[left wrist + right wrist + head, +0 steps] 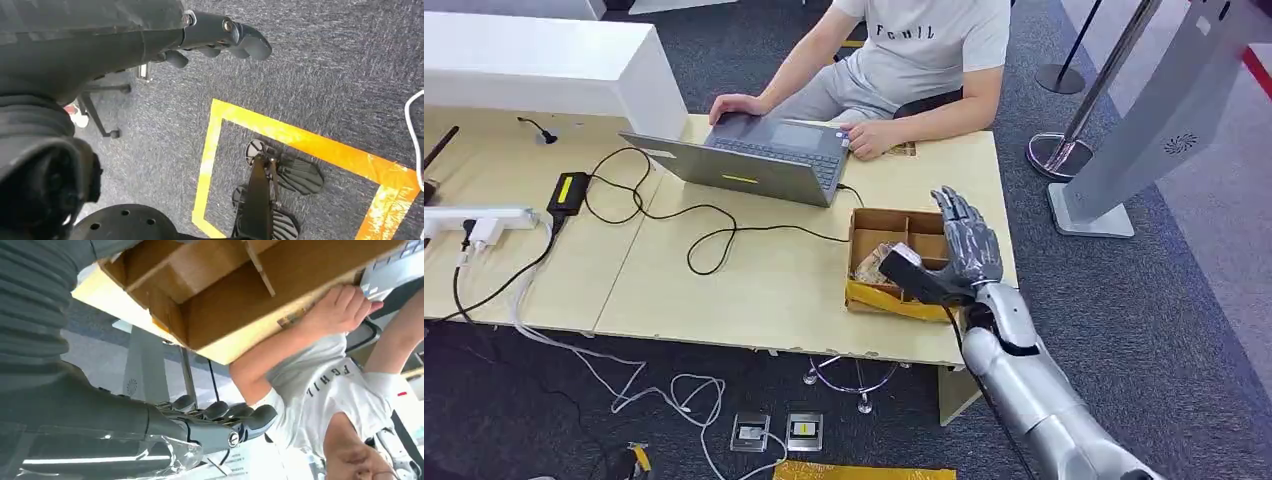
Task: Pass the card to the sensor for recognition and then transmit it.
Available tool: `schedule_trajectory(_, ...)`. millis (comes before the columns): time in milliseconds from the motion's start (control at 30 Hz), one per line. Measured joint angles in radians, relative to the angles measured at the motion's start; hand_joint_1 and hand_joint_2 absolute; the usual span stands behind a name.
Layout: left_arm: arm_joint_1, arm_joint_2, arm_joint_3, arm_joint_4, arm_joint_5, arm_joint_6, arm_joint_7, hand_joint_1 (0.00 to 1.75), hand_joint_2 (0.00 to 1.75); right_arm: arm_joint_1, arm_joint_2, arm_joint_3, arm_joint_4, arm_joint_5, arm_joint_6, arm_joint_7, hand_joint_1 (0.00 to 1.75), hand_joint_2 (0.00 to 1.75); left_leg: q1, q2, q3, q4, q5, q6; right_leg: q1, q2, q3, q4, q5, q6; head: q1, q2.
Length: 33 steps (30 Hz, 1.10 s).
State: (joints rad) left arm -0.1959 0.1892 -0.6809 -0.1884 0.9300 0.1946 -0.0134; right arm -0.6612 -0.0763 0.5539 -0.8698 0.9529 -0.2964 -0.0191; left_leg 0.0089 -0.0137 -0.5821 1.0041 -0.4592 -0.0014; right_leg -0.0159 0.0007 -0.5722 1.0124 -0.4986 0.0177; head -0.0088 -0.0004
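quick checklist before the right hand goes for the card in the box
1. Right hand over the cardboard box: ok, at its right side.
2. Right hand free: ok, open and empty; clear plastic covers it in the right wrist view.
3. Card spotted: cannot tell, only crinkled wrapping shows inside.
4. Person's hand away from the box: ok, on the laptop.
5. Left hand idle: ok, hanging over the floor.

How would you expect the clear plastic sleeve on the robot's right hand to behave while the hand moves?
The clear plastic sleeve looks thin and crinkled, so probably floppy and light. It is wrapped around the right hand itself, so it should move along with the hand rather than slide out of it.
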Motion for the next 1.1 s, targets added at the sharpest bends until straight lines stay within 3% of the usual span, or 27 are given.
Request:
schedule_trajectory(167,0.004,0.0,0.0,0.0,0.003,-0.001,-0.007,0.0,0.0,-0.043,-0.018,-0.022,-0.055,0.018,0.049,0.0,0.0,1.75,0.0,0.0,0.0,0.0,0.0,0.0,0.0,0.0,0.0,0.0,0.0,0.0,0.0,0.0)
schedule_trajectory(400,0.01,0.002,0.0,0.0,0.003,-0.018,-0.015,0.0,0.0,-0.12,-0.096,-0.083,-0.222,0.094,0.205,0.001,0.0,1.75,0.0,0.0,0.0,0.0,0.0,0.0,0.0,0.0,-0.001,0.0,0.0,0.0,0.0,0.0)
schedule_trajectory(533,0.01,0.005,0.0,0.0,0.003,-0.019,-0.015,0.0,0.0,-0.128,-0.126,-0.108,-0.308,0.1,0.222,0.001,0.0,1.75,0.0,0.0,0.0,0.0,0.0,0.0,0.0,0.0,-0.001,0.0,0.0,0.0,0.0,0.0)
schedule_trajectory(700,0.01,0.005,0.0,0.0,0.003,-0.02,-0.018,0.0,0.0,-0.127,-0.154,-0.119,-0.389,0.106,0.286,0.014,0.0,1.75,0.0,0.0,0.0,0.0,0.0,0.0,0.0,0.0,-0.001,0.0,0.0,0.0,0.0,0.0)
schedule_trajectory(933,0.013,0.006,0.0,0.0,0.007,-0.032,-0.021,0.0,0.0,-0.061,-0.192,-0.108,-0.525,0.115,0.487,0.079,0.0,1.75,0.0,0.0,0.0,0.0,0.0,0.0,0.0,0.0,-0.001,0.0,0.0,0.0,0.0,0.0)
schedule_trajectory(1100,0.021,0.008,0.0,0.0,0.011,-0.039,-0.02,0.0,0.0,-0.029,-0.234,-0.094,-0.604,0.106,0.548,0.089,0.0,1.75,0.0,0.0,-0.001,0.0,0.0,0.0,0.0,0.0,-0.001,0.0,0.0,0.0,0.0,0.0)
